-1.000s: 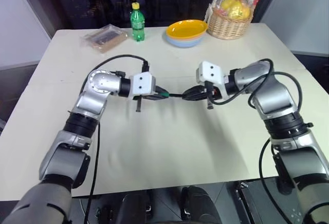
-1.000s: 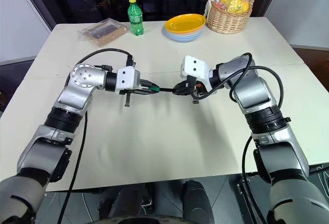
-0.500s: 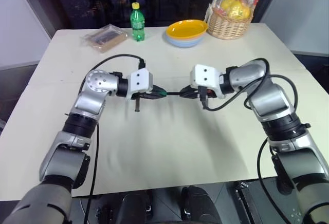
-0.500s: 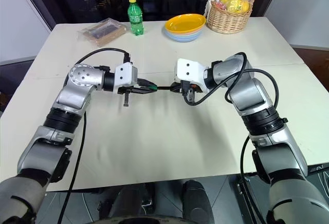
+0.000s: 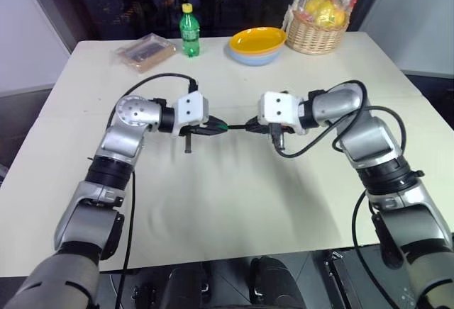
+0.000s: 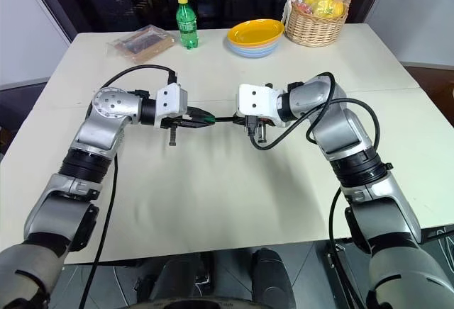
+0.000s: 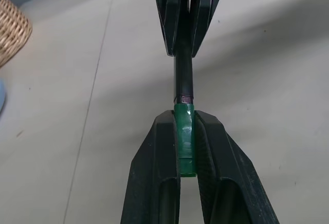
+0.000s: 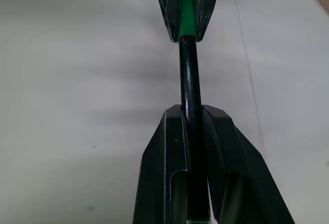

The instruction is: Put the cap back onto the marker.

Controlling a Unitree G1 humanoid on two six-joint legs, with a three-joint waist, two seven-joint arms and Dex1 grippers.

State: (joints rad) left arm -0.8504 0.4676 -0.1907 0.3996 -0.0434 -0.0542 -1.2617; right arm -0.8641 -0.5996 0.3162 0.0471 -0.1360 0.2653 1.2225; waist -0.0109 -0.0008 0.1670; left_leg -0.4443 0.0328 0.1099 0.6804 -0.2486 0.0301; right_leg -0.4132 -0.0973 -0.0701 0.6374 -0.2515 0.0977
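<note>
Your wicker basket [image 5: 314, 32] holds wrapped fruit [image 5: 324, 8], right of the yellow bowl [image 5: 257, 40]. Left gripper [image 7: 185, 126] clenches the cap [image 7: 184, 139]; right gripper [image 8: 190, 116] grasps the marker [image 8: 188, 75].

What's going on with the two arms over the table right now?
The robot is capping a marker in mid-air above the table. The left gripper is shut on the green cap, and the right gripper is shut on the black marker. The two grippers face each other, and the marker's end meets the cap's mouth. Whether the cap is fully seated is hard to tell.
</note>
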